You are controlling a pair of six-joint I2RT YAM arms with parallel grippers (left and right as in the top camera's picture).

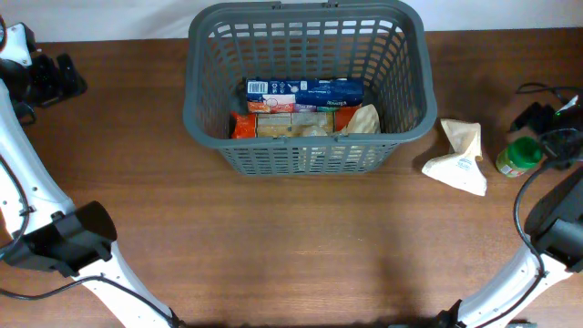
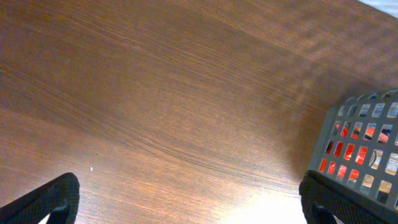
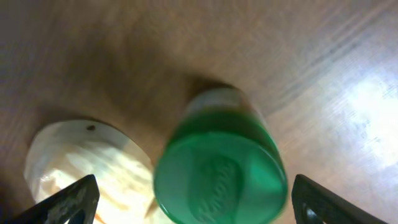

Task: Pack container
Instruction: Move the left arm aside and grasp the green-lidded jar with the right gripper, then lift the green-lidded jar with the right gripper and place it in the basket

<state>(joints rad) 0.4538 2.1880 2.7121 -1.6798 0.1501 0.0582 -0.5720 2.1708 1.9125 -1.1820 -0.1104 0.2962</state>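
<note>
The dark-gray slotted container (image 1: 305, 153) stands at the back middle of the table. It holds a blue box (image 1: 303, 90), an orange pack and a tan bag. Its corner shows in the left wrist view (image 2: 357, 149). A green-lidded jar (image 1: 517, 157) stands at the right, next to a white pouch (image 1: 460, 157). My right gripper (image 3: 189, 202) is open above the jar (image 3: 219, 168), fingers wide on either side of its lid, with the pouch (image 3: 87, 158) to the left. My left gripper (image 2: 193, 202) is open and empty over bare table, left of the container.
The right arm's gripper and its black cables are at the right edge. The left arm's forearm and gripper are at the far left. The table's front half is bare wood (image 1: 301, 246).
</note>
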